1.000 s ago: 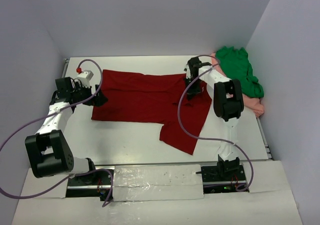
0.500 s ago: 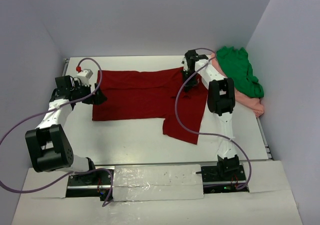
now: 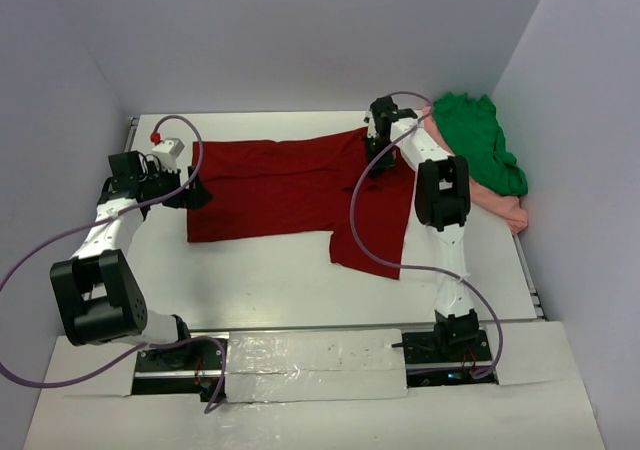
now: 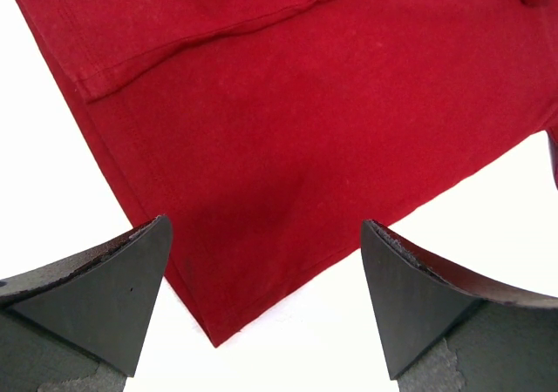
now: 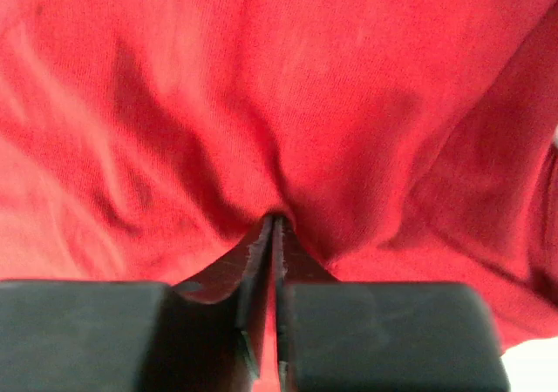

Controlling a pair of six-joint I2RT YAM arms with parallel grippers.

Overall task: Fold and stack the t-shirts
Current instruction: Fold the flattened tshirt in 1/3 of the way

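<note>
Your right gripper (image 3: pixel 378 142) was clamped on the dark red t-shirt (image 3: pixel 280 185). In the right wrist view its fingers (image 5: pixel 218 274) were pressed nearly together, with red cloth puckered into a small ridge at the tips (image 5: pixel 273 222). The grip sat at about 1 o'clock on the shirt, along its far edge. From there the right arm ran back toward 6 o'clock, over the shirt's right part.

Your left gripper (image 3: pixel 197 192) stood wide apart at the shirt's 9 o'clock end. In the left wrist view both fingers (image 4: pixel 105 287) were spread, and a corner of the shirt (image 4: pixel 288 131) lay in the gap (image 4: pixel 263 226), pointing to 6 o'clock of that view. A stitched hem ran up its left side. Cannot tell whether the pads touched the cloth or the table (image 3: pixel 260 280). Nothing was held.

The dark red shirt lay spread mostly flat on the white table, with its long axis from 9 to 3 o'clock. One flap reached down toward 5 o'clock, near the right arm.

The green t-shirt (image 3: pixel 480 140) lay bunched at about 2 o'clock on the table, against the right wall and just beside the right gripper's arm. The salmon pink t-shirt (image 3: pixel 503 210) lay under it, showing along the pile's left side down to its 5 o'clock edge.
</note>
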